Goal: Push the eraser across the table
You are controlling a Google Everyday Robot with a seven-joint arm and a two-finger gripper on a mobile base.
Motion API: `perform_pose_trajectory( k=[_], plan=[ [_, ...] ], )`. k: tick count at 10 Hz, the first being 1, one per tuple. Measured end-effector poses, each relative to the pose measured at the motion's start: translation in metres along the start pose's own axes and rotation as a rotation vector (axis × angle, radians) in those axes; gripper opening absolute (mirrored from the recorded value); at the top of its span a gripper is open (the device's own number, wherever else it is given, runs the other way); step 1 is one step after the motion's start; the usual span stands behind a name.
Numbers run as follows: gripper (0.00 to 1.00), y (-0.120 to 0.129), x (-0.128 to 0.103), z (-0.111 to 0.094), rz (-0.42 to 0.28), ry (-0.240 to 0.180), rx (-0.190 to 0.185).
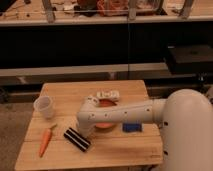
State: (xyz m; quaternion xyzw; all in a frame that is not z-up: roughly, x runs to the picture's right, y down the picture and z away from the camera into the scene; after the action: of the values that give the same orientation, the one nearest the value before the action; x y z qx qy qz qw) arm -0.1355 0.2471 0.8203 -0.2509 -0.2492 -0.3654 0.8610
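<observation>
The eraser is a black oblong block with thin pale stripes, lying at an angle near the front of the light wooden table. My white arm reaches in from the right across the table. The gripper is at the arm's left end, right above and touching the eraser's right end. It is mostly hidden under the wrist.
An orange carrot lies left of the eraser. A white cup stands at the left. A red bowl with a white packet sits behind the arm. A small flat blue rectangle lies just in front of the arm. Dark shelving stands behind.
</observation>
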Motion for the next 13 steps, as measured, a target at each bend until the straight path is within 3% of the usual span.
perform_pose_trajectory(
  k=[13],
  plan=[
    [0.00,-0.0045,-0.0027,0.0013,-0.018,-0.002,-0.005]
  ],
)
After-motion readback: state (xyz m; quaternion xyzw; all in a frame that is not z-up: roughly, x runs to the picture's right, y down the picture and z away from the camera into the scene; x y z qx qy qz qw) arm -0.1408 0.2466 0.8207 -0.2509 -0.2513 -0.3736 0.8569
